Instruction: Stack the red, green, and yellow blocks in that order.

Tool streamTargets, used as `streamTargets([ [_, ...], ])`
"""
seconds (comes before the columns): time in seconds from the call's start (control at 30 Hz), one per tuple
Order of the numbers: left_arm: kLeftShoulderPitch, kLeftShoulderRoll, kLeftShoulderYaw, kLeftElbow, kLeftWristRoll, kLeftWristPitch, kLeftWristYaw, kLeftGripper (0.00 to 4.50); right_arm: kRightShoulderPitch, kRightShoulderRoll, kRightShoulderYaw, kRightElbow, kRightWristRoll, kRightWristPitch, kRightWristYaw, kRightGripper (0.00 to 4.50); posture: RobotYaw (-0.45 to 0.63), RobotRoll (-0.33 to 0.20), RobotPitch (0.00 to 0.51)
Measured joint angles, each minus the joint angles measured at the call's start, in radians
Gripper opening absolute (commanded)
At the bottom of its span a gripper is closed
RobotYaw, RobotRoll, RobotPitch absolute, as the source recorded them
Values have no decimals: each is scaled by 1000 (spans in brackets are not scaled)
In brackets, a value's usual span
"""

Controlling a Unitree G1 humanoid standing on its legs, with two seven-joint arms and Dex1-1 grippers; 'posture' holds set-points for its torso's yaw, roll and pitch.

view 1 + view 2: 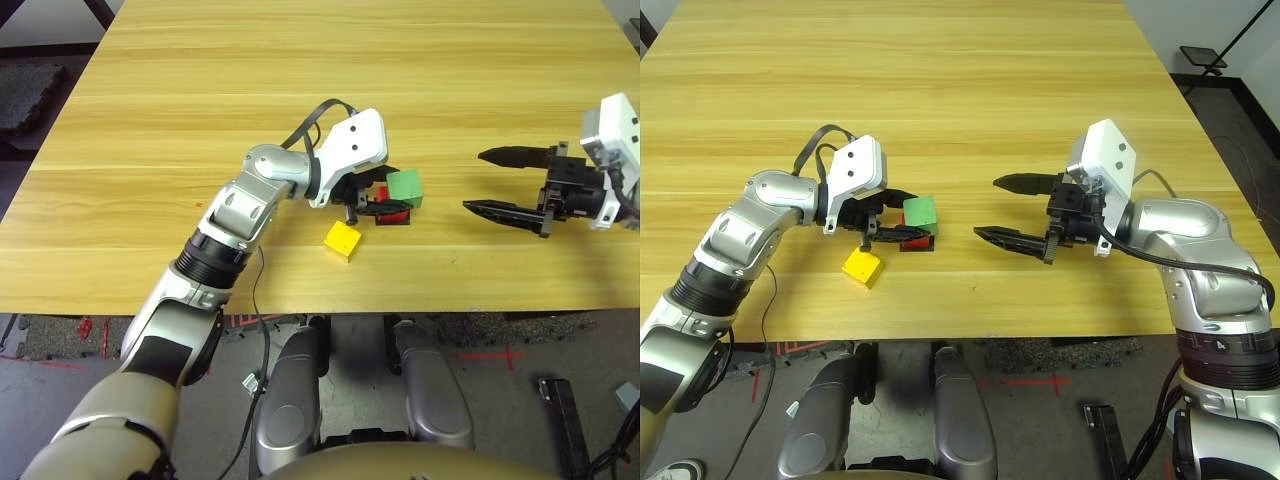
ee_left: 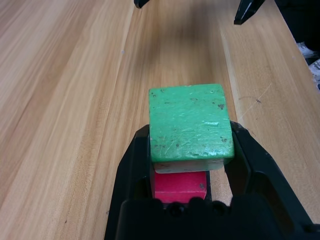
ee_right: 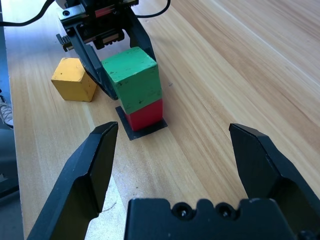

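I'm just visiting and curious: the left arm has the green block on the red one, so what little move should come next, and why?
Probably open the left gripper and let go. Its fingers are shut on the green block, which already sits on the red block, slightly askew. The yellow block lies beside them on the table, waiting.

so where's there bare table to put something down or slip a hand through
Bare table across the whole far half, and a wide open strip between the green block and the open right end effector. Crowded at the left end effector, shut on the green block atop the red block on the black patch, with the yellow block close beside.
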Motion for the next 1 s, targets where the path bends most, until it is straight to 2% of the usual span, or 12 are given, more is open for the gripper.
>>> streamTargets([
  [1.0,-18,-3,7,65,37,-58,-28,2062,1,12,3,-6,0,0,-13,4500,164,53,308],
])
